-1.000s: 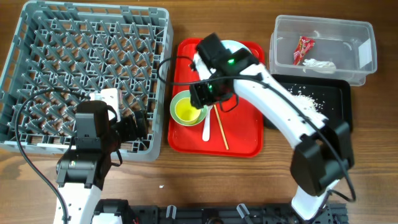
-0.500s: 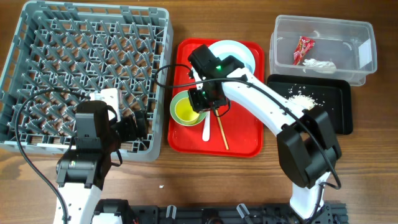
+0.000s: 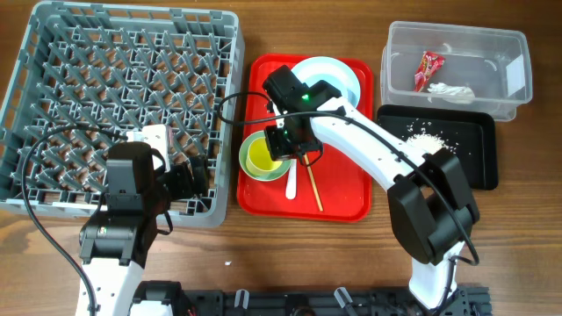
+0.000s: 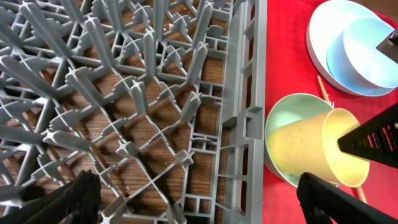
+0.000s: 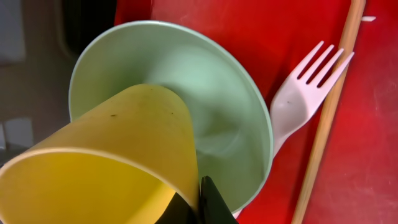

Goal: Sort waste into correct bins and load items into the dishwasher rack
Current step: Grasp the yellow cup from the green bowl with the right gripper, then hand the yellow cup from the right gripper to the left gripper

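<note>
Brown wood-grain table (image 3: 290, 254); the room beyond is out of frame. Grey dishwasher rack (image 3: 97, 79) at left, red serving tray (image 3: 342, 189) at centre. Right gripper (image 5: 198, 200) pinched narrow on the rim of the yellow-green cup (image 5: 124, 143), which lies tilted in a pale green bowl (image 5: 217, 106) on the tray (white fork (image 5: 305, 93) and chopstick (image 5: 329, 112) just beside). Left gripper (image 4: 199, 202) spread wide, empty, over the rack's edge. Red wrapper (image 3: 428, 70) in the clear tub (image 3: 518, 53); its print is too small to read.
</note>
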Motion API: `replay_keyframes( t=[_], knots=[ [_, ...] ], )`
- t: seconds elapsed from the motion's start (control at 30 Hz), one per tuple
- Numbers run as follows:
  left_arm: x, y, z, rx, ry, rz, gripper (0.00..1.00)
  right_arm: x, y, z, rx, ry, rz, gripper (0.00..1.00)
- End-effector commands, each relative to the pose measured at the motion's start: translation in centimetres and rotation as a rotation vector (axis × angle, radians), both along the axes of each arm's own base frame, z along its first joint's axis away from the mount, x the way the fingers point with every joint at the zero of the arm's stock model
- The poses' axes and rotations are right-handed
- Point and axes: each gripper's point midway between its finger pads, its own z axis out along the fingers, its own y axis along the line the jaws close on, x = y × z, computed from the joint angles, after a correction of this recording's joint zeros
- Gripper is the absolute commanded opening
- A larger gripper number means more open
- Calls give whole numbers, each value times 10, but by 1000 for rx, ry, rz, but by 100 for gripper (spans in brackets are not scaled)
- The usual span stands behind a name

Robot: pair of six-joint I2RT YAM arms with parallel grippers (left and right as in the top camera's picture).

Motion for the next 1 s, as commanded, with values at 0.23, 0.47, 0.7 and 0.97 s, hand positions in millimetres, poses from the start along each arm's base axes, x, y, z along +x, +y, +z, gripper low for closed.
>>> replay_keyframes(
  t=[0.23,0.47,0.7,0.97],
  knots=[
    [1,-20,11,-96,-20,-73,100,48,-36,92,125,-162,-101,4],
    [11,-69,49,-303,-155,-304,100,52,-51,151,459,-146,-49,4],
    [28,-99,82,-511,-245,-421,100,31,-29,192,785,-81,111,4],
    [19,-132,121,-660,-355,-707,100,9,-15,223,983,-5,192,4]
  ],
)
